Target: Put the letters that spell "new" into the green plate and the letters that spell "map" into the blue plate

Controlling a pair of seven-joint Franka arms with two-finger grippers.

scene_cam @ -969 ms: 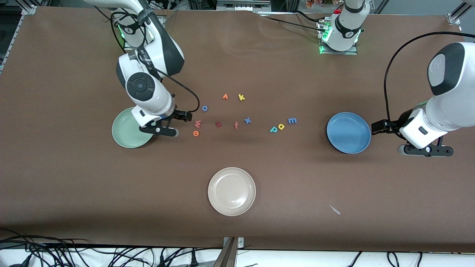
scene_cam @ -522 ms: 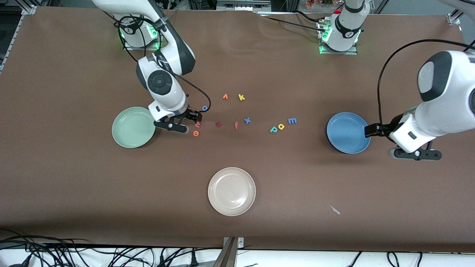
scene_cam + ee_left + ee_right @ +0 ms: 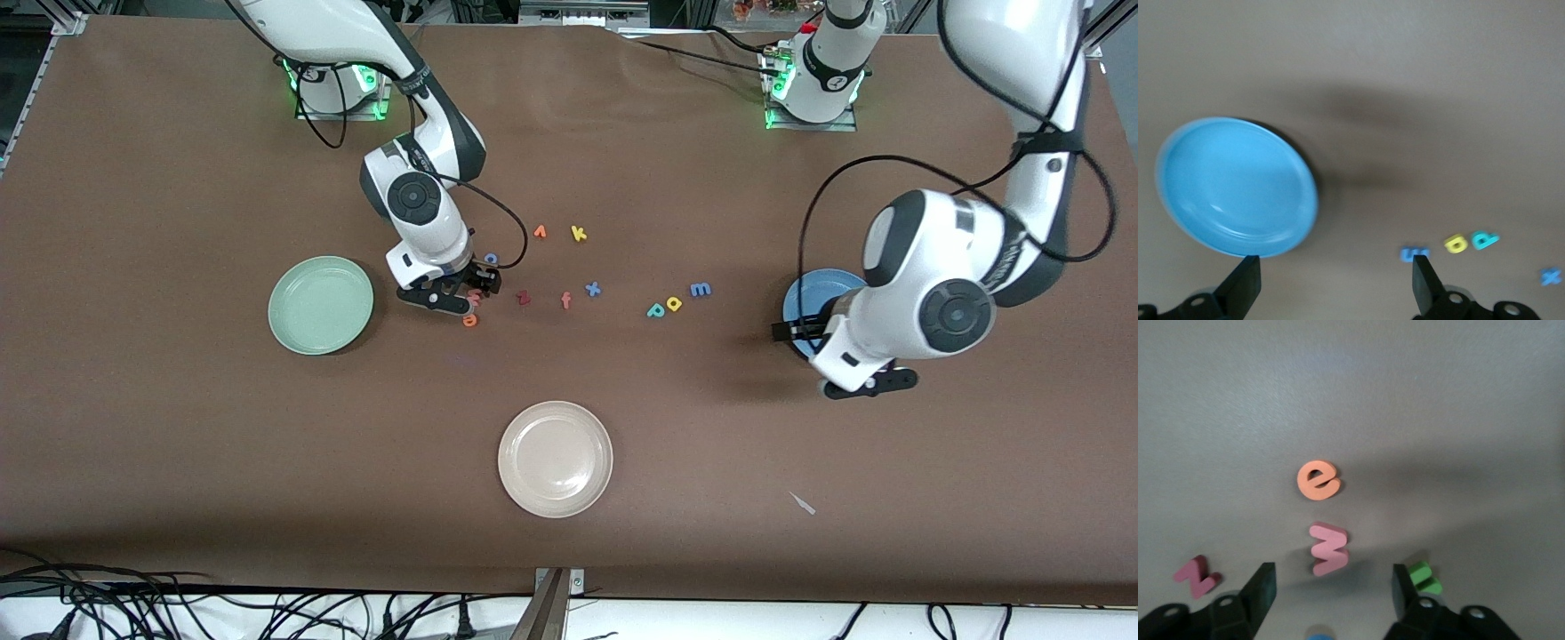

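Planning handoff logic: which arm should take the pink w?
Right. The right gripper is already low over the pink w, open fingers straddling it beside the green plate. The left gripper is over the blue plate.

Glossy white arm shells with dark grey joint bands, looping black cables, green-lit bases, black fingers (image 3: 1261, 590)

"e" (image 3: 1318, 480) and "n" (image 3: 1425, 578) close beside "w" (image 3: 1329, 549)
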